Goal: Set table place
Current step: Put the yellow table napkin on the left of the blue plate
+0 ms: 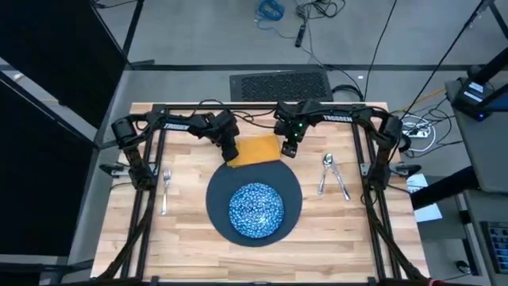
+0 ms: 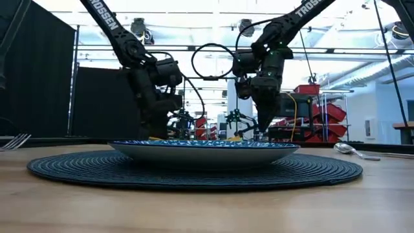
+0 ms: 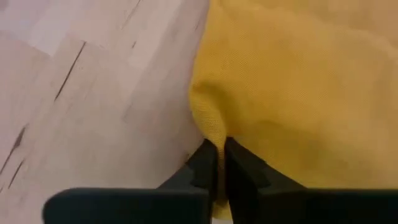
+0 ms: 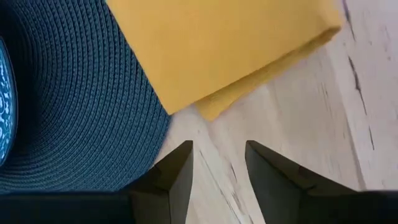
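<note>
While left tool (image 3: 219, 163) pinching napkin (image 3: 298, 87) edge, right tool (image 4: 217, 163) spread, seemingly just above table (image 4: 298, 143).

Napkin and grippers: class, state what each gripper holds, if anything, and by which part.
The left gripper pinches the yellow napkin at a bunched edge fold. The right gripper is open above bare table, holding nothing.

Mustard-yellow cloth napkin (image 2: 155, 138) mostly hidden behind blue-and-white speckled round dish (image 2: 204, 151) in low view. Silver fork (image 2: 14, 141) beside that dish cut off by frame edge.
</note>
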